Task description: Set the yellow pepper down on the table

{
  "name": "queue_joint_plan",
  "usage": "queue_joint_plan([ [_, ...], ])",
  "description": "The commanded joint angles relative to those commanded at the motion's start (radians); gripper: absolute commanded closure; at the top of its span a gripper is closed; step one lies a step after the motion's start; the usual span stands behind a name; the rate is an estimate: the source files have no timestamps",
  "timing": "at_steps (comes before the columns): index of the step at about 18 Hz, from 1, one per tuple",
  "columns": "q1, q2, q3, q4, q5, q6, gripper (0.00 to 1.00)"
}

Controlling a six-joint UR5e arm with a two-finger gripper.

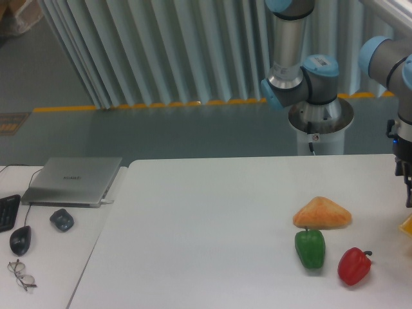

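Observation:
At the right edge of the camera view only a small glossy yellow sliver of the yellow pepper (407,226) shows; the rest is cut off by the frame. It sits low over the white table (212,232). Well above it hangs my gripper (408,193), also largely cut off, with one dark finger visible pointing down. The fingers do not touch or hold the pepper; whether the pepper rests on the tabletop is not visible.
An orange-yellow bread-like wedge (322,214), a green pepper (310,248) and a red pepper (354,266) lie on the table's right part. The robot base (320,116) stands behind. A side desk at left holds a laptop (72,181), two mice and glasses.

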Motion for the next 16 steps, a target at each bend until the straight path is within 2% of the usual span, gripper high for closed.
queue_joint_plan([
  [7, 0.005, 0.003, 0.002, 0.005, 0.002, 0.002, 0.0],
  [8, 0.003, 0.0, 0.003, 0.026, 0.002, 0.002, 0.0],
  [16, 0.005, 0.005, -0.003, 0.054, -0.009, -0.003, 0.0],
])
